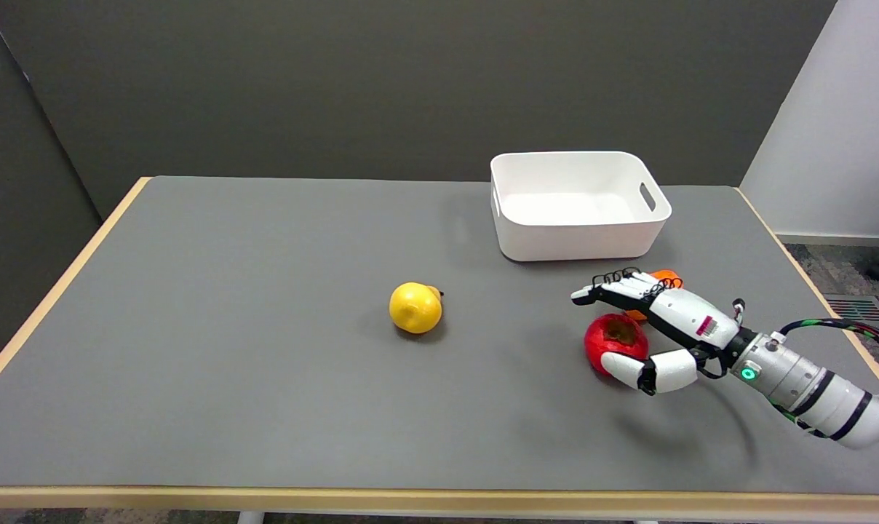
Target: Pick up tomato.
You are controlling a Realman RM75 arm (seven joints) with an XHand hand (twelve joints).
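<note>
From the head camera I am seeing my right hand (pixel 654 327) reaching in from the lower right, fingers spread wide and cupping around the tomato (pixel 614 342), which is sitting on the grey table (pixel 228 378), not lifted. A yellow fruit (pixel 415 307) is lying mid-table, a white bin (pixel 578 205) standing at the far side before a dark wall (pixel 381 80).

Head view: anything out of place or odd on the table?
Nothing spilled or damaged. One oddity: an orange object sits mostly hidden behind the right hand, too covered to identify. The tomato lies between the hand's spread fingers, not yet gripped. The yellow fruit lies on its side and the white bin sits upright.
</note>
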